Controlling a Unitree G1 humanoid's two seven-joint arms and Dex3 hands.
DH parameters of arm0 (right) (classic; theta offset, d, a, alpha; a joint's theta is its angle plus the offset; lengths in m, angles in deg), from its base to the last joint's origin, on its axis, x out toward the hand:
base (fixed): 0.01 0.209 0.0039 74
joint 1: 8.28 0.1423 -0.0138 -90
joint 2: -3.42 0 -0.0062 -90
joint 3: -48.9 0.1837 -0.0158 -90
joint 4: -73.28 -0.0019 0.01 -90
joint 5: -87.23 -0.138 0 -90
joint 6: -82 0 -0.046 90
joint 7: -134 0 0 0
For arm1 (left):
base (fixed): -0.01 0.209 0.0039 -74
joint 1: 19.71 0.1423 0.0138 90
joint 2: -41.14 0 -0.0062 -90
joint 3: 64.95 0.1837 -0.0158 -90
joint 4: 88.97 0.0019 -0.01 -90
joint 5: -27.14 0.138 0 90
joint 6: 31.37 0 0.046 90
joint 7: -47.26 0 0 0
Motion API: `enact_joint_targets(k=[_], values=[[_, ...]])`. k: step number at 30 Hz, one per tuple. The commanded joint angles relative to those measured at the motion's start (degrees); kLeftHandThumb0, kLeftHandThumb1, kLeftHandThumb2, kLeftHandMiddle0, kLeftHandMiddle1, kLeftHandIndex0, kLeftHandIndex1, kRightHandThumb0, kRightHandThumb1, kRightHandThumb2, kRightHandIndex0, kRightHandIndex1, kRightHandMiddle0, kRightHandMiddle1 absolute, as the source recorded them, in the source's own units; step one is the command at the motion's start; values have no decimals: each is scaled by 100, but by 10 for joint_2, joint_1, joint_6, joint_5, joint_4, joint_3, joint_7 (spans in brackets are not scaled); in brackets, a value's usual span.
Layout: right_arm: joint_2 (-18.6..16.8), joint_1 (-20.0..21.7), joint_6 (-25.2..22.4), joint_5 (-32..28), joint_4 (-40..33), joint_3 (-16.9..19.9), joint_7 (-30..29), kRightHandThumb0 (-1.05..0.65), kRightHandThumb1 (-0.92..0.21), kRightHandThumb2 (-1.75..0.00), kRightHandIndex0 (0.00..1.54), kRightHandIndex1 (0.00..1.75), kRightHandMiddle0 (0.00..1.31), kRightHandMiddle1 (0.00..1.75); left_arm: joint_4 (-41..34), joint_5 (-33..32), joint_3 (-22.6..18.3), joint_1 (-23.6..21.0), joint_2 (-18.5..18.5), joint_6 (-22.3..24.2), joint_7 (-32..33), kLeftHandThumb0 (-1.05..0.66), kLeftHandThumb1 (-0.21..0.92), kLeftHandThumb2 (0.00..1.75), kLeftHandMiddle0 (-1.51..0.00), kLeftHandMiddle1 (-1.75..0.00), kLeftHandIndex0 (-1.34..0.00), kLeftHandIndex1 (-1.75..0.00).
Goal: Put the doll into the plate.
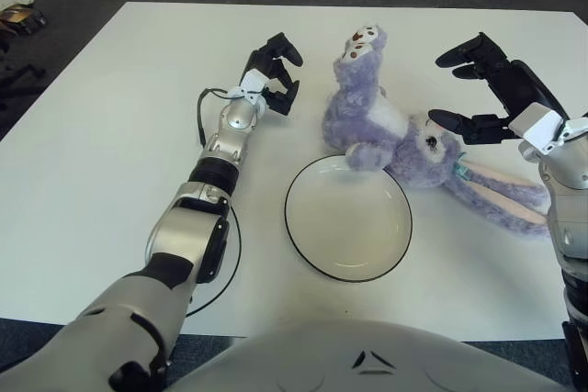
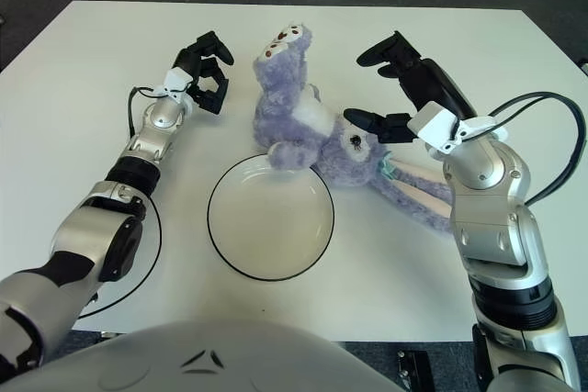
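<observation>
Left eye view: a white worktop is filling most of the picture. A purple plush doll is lying on it, feet pointing toward the far edge, long ears trailing toward the right. One of its paws is resting over the far rim of a white plate with a dark edge, while the body is lying on the worktop outside the plate. The left robot hand is showing to the left of the doll, apart from it, its black fingers curling inward and grasping nothing. The right robot hand is showing just right of the doll's head, fingers spread wide and grasping nothing.

Right eye view: the same scene is appearing from slightly further right. The doll is lying just beyond the plate, a paw overlapping the rim. The left robot hand is sitting clenched and empty to the doll's left. The right robot hand is reaching in over the doll's head, fingers apart, with one lower finger close beside the face; contact cannot be told.
</observation>
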Motion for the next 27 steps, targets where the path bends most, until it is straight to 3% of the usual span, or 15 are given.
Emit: enact_joint_targets(k=[1, 13, 21, 27], values=[[9, 10, -25, -2, -16, -8, 23, -72, -70, -65, 9, 69, 0, 115, 40, 10, -2, -19, 9, -23, 20, 0, 2, 161, -88, -162, -60, -175], [12, -18, -10, -12, -29, -12, 61, -77, -73, -61, 7, 60, 0, 106, 95, 2, -7, -23, 11, -56, 12, 0, 0, 161, -90, -154, -64, -175], [28, -25, 43, -30, 6, -18, 94, -83, -86, -47, 9, 52, 0, 96, 104, 19, -3, -18, 17, -70, 42, 0, -4, 163, -93, -148, -71, -175], [25, -36, 87, -12, 55, -51, 90, -87, -91, -47, 11, 51, 0, 89, 104, 20, -7, -9, 25, -76, 43, 0, -3, 161, -93, -144, -71, -175]])
